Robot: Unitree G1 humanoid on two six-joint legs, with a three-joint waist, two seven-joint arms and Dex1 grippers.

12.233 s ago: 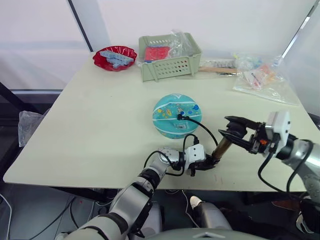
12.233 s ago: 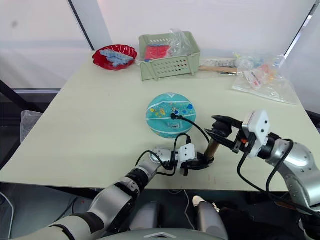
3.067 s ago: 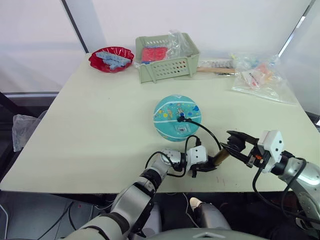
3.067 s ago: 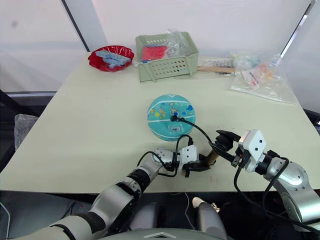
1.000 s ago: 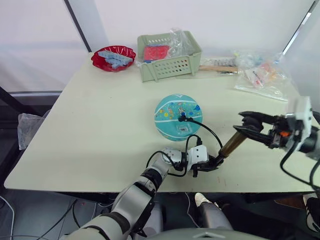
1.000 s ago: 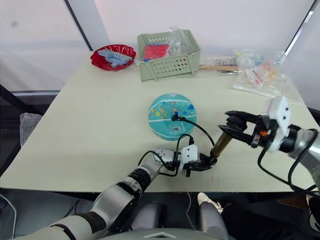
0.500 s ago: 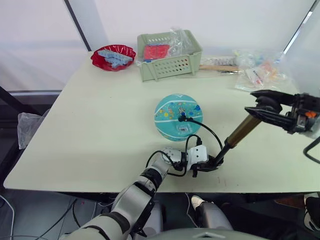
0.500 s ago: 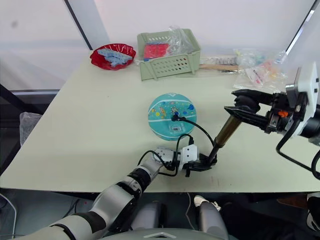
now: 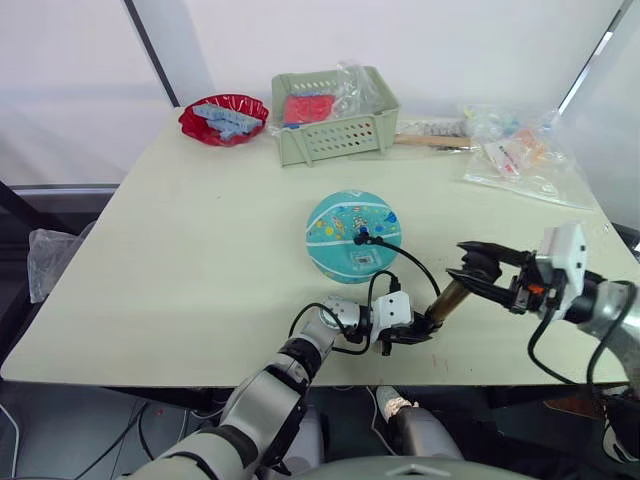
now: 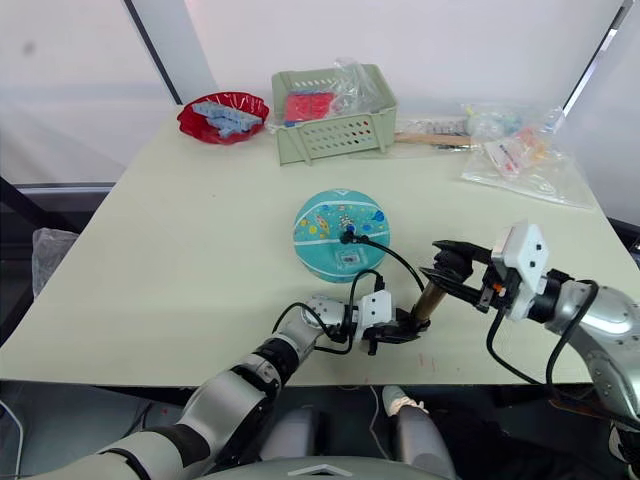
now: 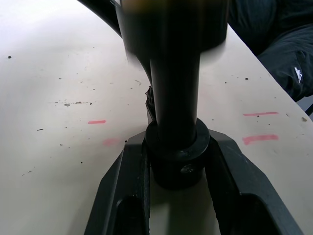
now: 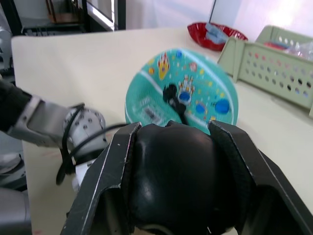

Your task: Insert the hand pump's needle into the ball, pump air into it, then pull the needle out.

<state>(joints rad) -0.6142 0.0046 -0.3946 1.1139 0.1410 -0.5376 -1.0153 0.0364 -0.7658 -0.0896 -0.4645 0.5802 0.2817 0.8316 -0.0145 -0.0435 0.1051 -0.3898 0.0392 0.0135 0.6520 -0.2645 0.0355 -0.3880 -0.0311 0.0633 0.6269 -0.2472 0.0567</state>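
Observation:
The teal ball [image 9: 352,235] rests mid-table. The needle is hidden; its black fitting [image 9: 361,238] sits against the top of the ball, and the thin black hose [image 9: 415,265] curves from it down to the hand pump. The hand pump [image 9: 449,299] leans at an angle, brass barrel short. My left gripper [image 9: 418,328] is shut on the pump's black bottom cap [image 11: 177,161], low at the table's near edge. My right gripper [image 9: 478,272] is shut on the pump's black handle [image 12: 171,171], to the right of the ball.
A green basket [image 9: 335,115] with bagged items and a red bowl [image 9: 223,115] stand at the table's far side. Clear plastic bags [image 9: 520,155] lie at the far right. The table's near edge [image 9: 200,375] runs just below the left gripper.
My right gripper has come down and left with the handle, so the pump's rod is pushed in and the pump is shorter. The left gripper and the ball have stayed put.

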